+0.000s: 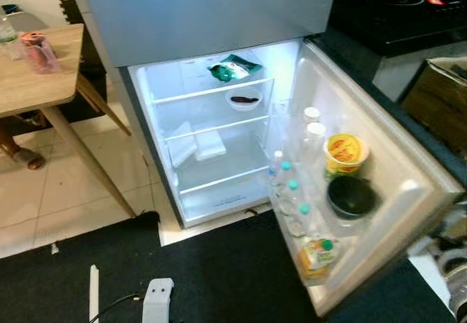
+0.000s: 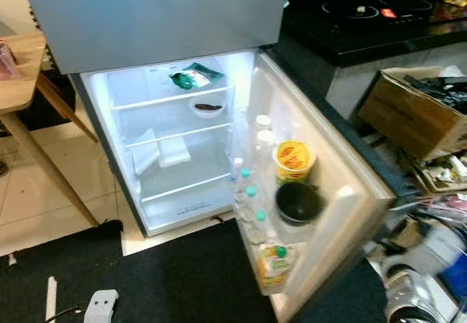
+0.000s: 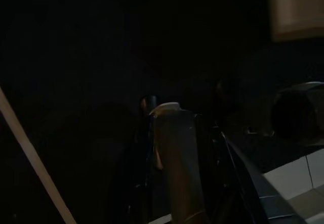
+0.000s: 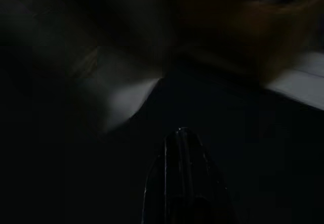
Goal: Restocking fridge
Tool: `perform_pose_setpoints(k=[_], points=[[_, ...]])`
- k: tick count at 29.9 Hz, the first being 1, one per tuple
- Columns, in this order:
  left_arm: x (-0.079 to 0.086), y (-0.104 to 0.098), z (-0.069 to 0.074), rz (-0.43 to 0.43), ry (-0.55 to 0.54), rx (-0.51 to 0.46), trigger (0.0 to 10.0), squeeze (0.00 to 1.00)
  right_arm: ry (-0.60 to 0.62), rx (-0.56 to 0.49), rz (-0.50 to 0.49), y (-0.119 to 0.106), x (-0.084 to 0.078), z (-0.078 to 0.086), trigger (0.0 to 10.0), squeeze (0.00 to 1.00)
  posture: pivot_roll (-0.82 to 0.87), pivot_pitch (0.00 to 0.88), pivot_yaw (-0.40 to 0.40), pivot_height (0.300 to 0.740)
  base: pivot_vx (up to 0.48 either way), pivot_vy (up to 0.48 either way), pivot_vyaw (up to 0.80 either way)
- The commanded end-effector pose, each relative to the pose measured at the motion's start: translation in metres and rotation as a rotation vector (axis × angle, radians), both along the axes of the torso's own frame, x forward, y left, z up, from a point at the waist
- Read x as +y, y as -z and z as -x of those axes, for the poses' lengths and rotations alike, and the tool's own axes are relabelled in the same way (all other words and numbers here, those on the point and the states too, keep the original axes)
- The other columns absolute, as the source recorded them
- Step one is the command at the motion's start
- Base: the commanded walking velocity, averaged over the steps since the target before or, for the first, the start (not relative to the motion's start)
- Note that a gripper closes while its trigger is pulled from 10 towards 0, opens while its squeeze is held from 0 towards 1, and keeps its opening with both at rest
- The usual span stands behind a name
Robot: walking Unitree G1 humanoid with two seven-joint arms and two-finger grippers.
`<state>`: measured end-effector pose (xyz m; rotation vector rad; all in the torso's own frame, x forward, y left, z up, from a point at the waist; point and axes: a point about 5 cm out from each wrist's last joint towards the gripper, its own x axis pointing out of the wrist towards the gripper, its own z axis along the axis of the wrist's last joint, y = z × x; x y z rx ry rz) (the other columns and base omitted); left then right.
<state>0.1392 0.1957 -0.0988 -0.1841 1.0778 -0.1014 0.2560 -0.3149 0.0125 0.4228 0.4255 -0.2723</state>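
Observation:
The fridge (image 1: 157, 130) stands open before me, lit inside. A green packet (image 1: 232, 68) lies on its top shelf, a white bowl (image 1: 244, 100) hangs under it, and white flat packs (image 1: 210, 144) rest on the lowest shelf. The door (image 1: 408, 184) swings out to the right. It carries several water bottles (image 1: 292, 195), a yellow noodle cup (image 1: 344, 154), a black bowl (image 1: 352, 195) and a juice bottle (image 1: 319, 256). In the dark left wrist view my left gripper (image 3: 179, 143) is shut on a brownish bottle (image 3: 172, 153). My right gripper (image 4: 179, 138) hangs in shade, fingers together.
A wooden table (image 1: 44, 75) with a pink object (image 1: 40, 52) stands at the left. A black mat (image 1: 219, 279) lies before the fridge, with a white part of my left arm above it. At the right are a dark stove counter (image 2: 365, 9), a cardboard box (image 2: 412, 111) and clutter.

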Motion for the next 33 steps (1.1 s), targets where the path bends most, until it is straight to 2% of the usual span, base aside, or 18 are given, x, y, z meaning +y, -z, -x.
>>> perform_pose_setpoints(k=[1, 2, 4, 6, 7, 9, 10, 11, 12, 14, 15, 18, 20, 21, 26, 27, 29, 33], points=[[0.004, 0.001, 0.003, -0.003, -0.011, 0.012, 10.0, 0.0, -0.166, 0.041, -0.027, 0.01, 0.025, -0.003, 10.0, 0.0, 0.02, 0.0, 0.015, 0.74, 0.0, 0.0, 0.0], [0.004, 0.001, 0.003, -0.003, -0.013, 0.013, 10.0, 0.0, -0.355, 0.039, -0.06, 0.015, 0.053, -0.009, 10.0, 0.0, 0.01, 0.0, 0.014, 0.74, 0.0, 0.0, 0.0], [0.004, 0.001, 0.003, -0.003, -0.013, 0.013, 10.0, 0.0, -0.355, 0.039, -0.06, 0.015, 0.053, -0.009, 10.0, 0.0, 0.01, 0.0, 0.014, 0.74, 0.0, 0.0, 0.0], [0.004, 0.001, 0.003, 0.0, -0.014, 0.013, 10.0, 0.0, -0.57, -0.026, -0.155, 0.012, 0.089, -0.019, 10.0, 0.0, 0.01, 0.0, 0.013, 0.74, 0.0, 0.0, 0.0], [0.004, 0.001, 0.003, 0.0, -0.014, 0.013, 10.0, 0.0, -0.57, -0.026, -0.155, 0.012, 0.089, -0.019, 10.0, 0.0, 0.01, 0.0, 0.013, 0.74, 0.0, 0.0, 0.0], [0.004, 0.001, 0.003, 0.003, -0.013, 0.013, 10.0, 0.0, -0.814, -0.121, -0.251, 0.003, 0.13, -0.028, 10.0, 0.0, 0.01, 0.0, 0.011, 0.74, 0.0, 0.0, 0.0], [0.004, 0.001, 0.003, 0.003, -0.013, 0.013, 10.0, 0.0, -0.814, -0.121, -0.251, 0.003, 0.13, -0.028, 10.0, 0.0, 0.01, 0.0, 0.011, 0.74, 0.0, 0.0, 0.0], [0.004, 0.001, 0.003, 0.005, -0.014, 0.013, 10.0, 0.0, -0.897, -0.154, -0.276, -0.002, 0.144, -0.032, 10.0, 0.0, 0.01, 0.0, 0.01, 0.74, 0.0, 0.0, 0.0], [0.004, 0.001, 0.004, 0.006, -0.014, 0.013, 10.0, 0.0, -0.913, -0.167, -0.269, -0.005, 0.148, -0.035, 10.0, 0.0, 0.01, 0.0, 0.006, 0.74, 0.0, 0.0, 0.0], [0.003, 0.001, 0.004, 0.008, -0.014, 0.013, 10.0, 0.0, -0.837, -0.149, -0.21, -0.005, 0.143, -0.04, 10.0, 0.0, 0.02, 0.0, 0.003, 0.74, 0.0, 0.0, 0.0], [0.003, 0.001, 0.004, 0.009, -0.015, 0.013, 10.0, 0.0, -0.734, -0.09, -0.133, -0.001, 0.131, -0.04, 10.0, 0.0, 0.02, 0.0, 0.003, 0.74, 0.0, 0.0, 0.0], [0.003, 0.001, 0.004, 0.009, -0.014, 0.014, 10.0, 0.0, -0.586, 0.013, -0.016, 0.01, 0.11, -0.033, 10.0, 0.0, 0.02, 0.0, 0.0, 0.74, 0.0, 0.0, 0.0], [0.003, 0.001, 0.004, 0.008, -0.013, 0.014, 10.0, 0.0, -0.544, 0.042, 0.015, 0.013, 0.102, -0.029, 10.0, 0.0, 0.02, 0.0, 0.0, 0.74, 0.0, 0.0, 0.0], [0.003, 0.001, 0.004, 0.008, -0.014, 0.015, 10.0, 0.0, -0.444, 0.096, 0.015, 0.022, 0.088, -0.019, 10.0, 0.0, 0.02, 0.0, 0.002, 0.74, 0.0, 0.0, 0.0], [0.003, 0.001, 0.004, 0.007, -0.011, 0.015, 10.0, 0.0, -0.351, 0.176, 0.033, 0.035, 0.073, 0.001, 10.0, 0.0, 0.02, 0.0, 0.002, 0.74, 0.0, 0.0, 0.0], [0.003, 0.001, 0.004, 0.006, -0.01, 0.015, 10.0, 0.0, -0.278, 0.299, 0.115, 0.048, 0.058, 0.021, 10.0, 0.0, 0.02, 0.0, 0.002, 0.74, 0.0, 0.0, 0.72], [0.003, 0.001, 0.004, 0.007, -0.01, 0.014, 10.0, 0.0, -0.262, 0.333, 0.144, 0.052, 0.055, 0.027, 10.0, 0.0, 0.02, 0.0, 0.002, 0.74, 0.0, 0.0, 0.72], [0.003, 0.001, 0.004, 0.007, -0.01, 0.014, 10.0, 0.0, -0.18, 0.51, 0.184, 0.074, 0.044, 0.069, 10.0, 0.0, 0.02, 0.0, 0.005, 0.74, 0.0, 0.0, 0.72]])
